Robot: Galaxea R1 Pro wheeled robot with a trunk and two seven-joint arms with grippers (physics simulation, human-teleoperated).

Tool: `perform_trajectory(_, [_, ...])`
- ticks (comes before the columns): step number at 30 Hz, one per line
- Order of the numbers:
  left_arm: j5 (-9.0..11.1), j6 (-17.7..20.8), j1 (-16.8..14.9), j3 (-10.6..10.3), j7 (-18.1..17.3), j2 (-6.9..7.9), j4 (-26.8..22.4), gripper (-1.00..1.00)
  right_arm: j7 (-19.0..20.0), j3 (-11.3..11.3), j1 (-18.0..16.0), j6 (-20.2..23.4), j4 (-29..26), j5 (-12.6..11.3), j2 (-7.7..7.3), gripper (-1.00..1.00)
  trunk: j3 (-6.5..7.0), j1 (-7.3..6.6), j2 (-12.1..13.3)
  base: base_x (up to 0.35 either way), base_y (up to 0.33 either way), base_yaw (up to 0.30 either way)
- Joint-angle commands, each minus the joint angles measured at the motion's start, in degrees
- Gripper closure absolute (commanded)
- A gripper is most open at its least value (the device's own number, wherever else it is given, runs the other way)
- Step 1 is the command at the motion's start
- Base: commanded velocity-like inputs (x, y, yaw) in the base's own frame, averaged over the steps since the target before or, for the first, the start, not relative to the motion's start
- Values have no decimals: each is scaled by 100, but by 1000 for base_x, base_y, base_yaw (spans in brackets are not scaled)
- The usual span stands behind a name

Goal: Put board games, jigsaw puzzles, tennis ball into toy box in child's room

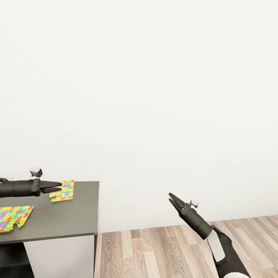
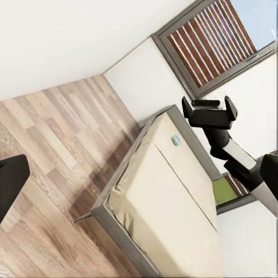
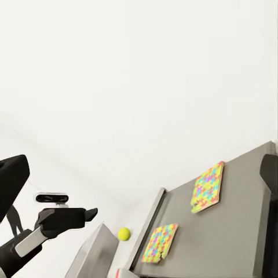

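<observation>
Your left gripper hangs in the air, clear of the table, its fingers wide open with nothing between them, and the tips only seem to reach the near edge of the farther jigsaw puzzle. The nearer jigsaw puzzle lies flat closer to you, apart from the first. I think a later step is to take one thin sheet, so keep the fingers open, come low, and push the sheet a little over the table edge before pinching, because a flat sheet gives no side to catch. Your right gripper is in the air over the wood floor, well apart from the table, fingers wide open and empty; keep it there. From the right wrist view the tennis ball sits beyond the puzzles, beside a light grey shape that may be the toy box, but it is cut off and I cannot be sure. The left wrist view shows the bed; a small thing on it is too small to name.
</observation>
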Motion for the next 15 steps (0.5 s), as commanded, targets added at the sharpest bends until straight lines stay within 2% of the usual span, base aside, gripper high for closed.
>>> perform_trajectory(1, [-4,60,0,1,-22,1,-2,-100,8,-3,-5,49,5,-28,1,-100,-6,3,-7,0,0,-279])
perform_trajectory(15, [-10,58,0,-33,-22,-20,-2,-100,-60,-3,-5,49,5,-28,1,-100,-6,3,-7,0,0,-279])
